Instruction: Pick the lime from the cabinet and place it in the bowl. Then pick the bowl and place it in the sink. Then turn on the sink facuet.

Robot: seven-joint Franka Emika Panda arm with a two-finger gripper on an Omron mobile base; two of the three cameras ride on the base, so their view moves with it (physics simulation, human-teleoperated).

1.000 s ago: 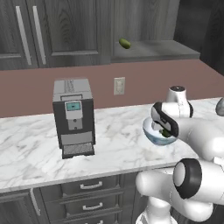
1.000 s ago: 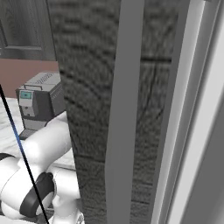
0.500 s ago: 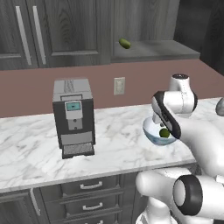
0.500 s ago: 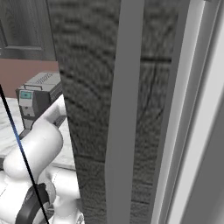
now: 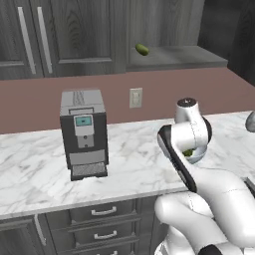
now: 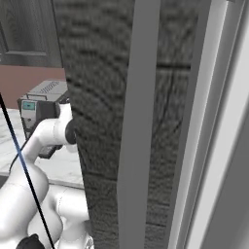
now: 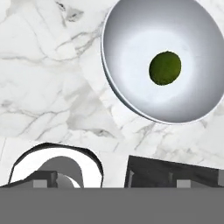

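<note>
Cabinet (image 5: 74, 35) doors of dark grey wood grain run along the far wall, with long silver bar handles on the left pair and an open shelf to the right, where an elongated yellow-green fruit (image 5: 142, 49) lies. In the right base view a cabinet door (image 6: 126, 121) stands very close and blocks most of the scene. Below the cabinet, a white marble counter (image 5: 40, 169) stretches left to right over dark drawers (image 5: 104, 211). A grey coffee machine (image 5: 83, 133) stands on the counter at the left, and a pale wall socket (image 5: 135, 97) sits on the reddish wall just to its right. The white arm (image 5: 187, 144) bends over the right part of the counter and covers most of the bowl (image 5: 198, 154) there. From the hand view the bowl (image 7: 162, 61) rests upright on the marble, white inside, with the lime (image 7: 165, 68) lying inside it near the middle. The gripper (image 7: 113, 175) hangs above the counter beside the bowl, its fingers spread wide and holding nothing, clear of both bowl and lime.
</note>
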